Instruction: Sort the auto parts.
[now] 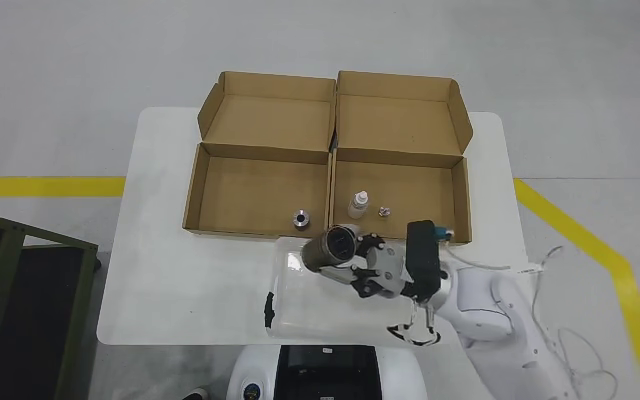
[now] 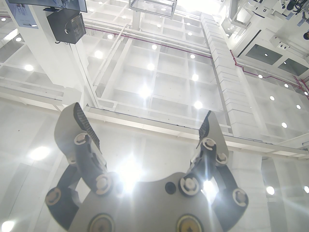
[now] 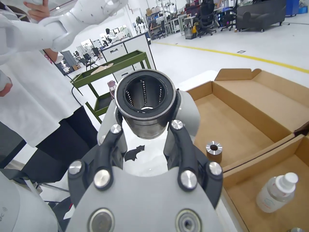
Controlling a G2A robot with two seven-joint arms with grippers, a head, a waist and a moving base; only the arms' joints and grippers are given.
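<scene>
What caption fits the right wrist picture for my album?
Right gripper clutching a dark hollow cylinder beside two open cardboard boxes, one holding a small metal part, the other a white bottle.

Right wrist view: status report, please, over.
Right gripper shut on bearing. Left gripper open, empty. Cardboard boxes just ahead, nothing between.

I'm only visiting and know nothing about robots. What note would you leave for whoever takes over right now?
Left gripper: open, empty, pointing at the ceiling.
Right gripper: shut on the dark bearing, above the table, just short of the left box and right box.
Done: metal sleeve in the left box; white bottle and a tiny part in the right box.
Left: box the bearing, probably with the metal sleeve, though that is a guess.
</scene>
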